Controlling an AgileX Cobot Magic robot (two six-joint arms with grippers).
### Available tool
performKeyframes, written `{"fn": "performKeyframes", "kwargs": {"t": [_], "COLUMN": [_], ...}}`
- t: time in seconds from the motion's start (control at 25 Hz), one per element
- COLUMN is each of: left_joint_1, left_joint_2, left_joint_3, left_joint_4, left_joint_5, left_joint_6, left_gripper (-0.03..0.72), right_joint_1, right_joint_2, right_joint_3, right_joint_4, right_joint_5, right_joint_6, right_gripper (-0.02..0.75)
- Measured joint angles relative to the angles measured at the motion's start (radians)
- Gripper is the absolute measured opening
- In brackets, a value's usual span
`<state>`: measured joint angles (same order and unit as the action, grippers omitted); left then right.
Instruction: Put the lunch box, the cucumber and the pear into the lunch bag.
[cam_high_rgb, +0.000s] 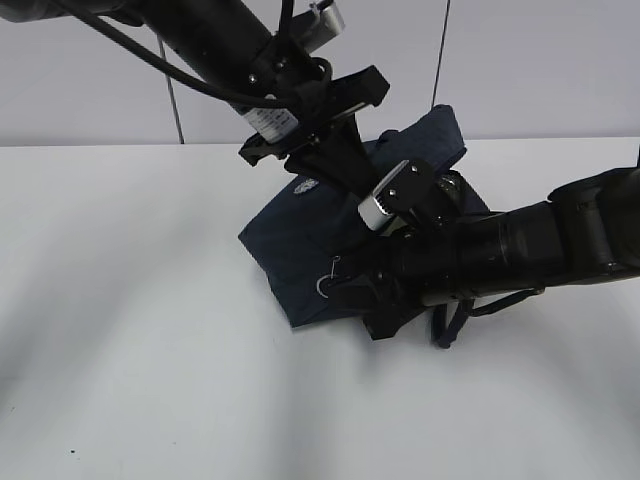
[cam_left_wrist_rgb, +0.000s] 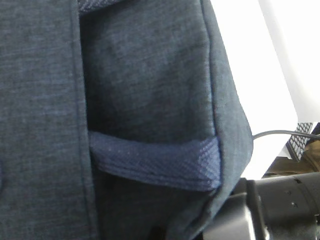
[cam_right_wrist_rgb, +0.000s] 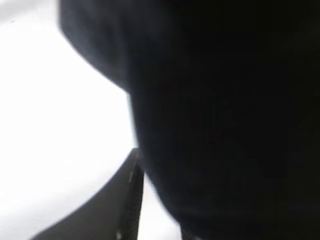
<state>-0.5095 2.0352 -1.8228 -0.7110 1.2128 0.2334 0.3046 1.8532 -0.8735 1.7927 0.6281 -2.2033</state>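
Note:
The dark navy lunch bag (cam_high_rgb: 296, 245) lies tilted in the middle of the white table, with its white round logo (cam_high_rgb: 306, 186) and its metal ring pull (cam_high_rgb: 326, 285) showing. My left gripper (cam_high_rgb: 345, 172) comes down from the upper left and presses against the bag's top; its jaws are hidden. The left wrist view shows mostly bag fabric (cam_left_wrist_rgb: 150, 65) and a blue handle strap (cam_left_wrist_rgb: 160, 162). My right gripper (cam_high_rgb: 385, 298) reaches in from the right at the bag's front edge, beside the ring pull. The right wrist view shows dark blurred fabric (cam_right_wrist_rgb: 225, 100) and one finger (cam_right_wrist_rgb: 125, 205). Lunch box, cucumber and pear are out of view.
The white table (cam_high_rgb: 130, 350) stretches to the left and the front of the bag. A loop handle (cam_high_rgb: 448, 322) hangs under my right arm. A grey wall stands behind. My right arm's black body (cam_left_wrist_rgb: 280, 210) shows at the lower right of the left wrist view.

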Motion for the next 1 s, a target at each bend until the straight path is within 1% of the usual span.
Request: {"fn": "performKeyframes", "kwargs": {"t": [0.2,0.36,0.52,0.6,0.8,1.0], "left_joint_1": [0.000,0.000,0.000,0.000,0.000,-0.002], "left_joint_2": [0.000,0.000,0.000,0.000,0.000,0.000], "left_joint_3": [0.000,0.000,0.000,0.000,0.000,0.000], "left_joint_4": [-0.002,-0.007,-0.007,-0.005,0.028,0.093], "left_joint_5": [0.000,0.000,0.000,0.001,0.005,0.011], "left_joint_6": [0.000,0.000,0.000,0.000,0.000,0.000], "left_gripper": [-0.015,-0.015,-0.015,-0.015,-0.015,-0.015], "right_joint_1": [0.000,0.000,0.000,0.000,0.000,0.000], "right_joint_2": [0.000,0.000,0.000,0.000,-0.026,-0.111], "right_joint_3": [0.000,0.000,0.000,-0.002,-0.002,-0.002], "right_joint_4": [0.000,0.000,-0.004,-0.030,-0.170,-0.280], "right_joint_5": [0.022,0.022,0.022,0.022,0.020,0.016], "right_joint_6": [-0.004,-0.004,0.009,0.055,0.219,0.361], "right_gripper": [0.110,0.011,0.006,0.006,0.006,0.006]}}
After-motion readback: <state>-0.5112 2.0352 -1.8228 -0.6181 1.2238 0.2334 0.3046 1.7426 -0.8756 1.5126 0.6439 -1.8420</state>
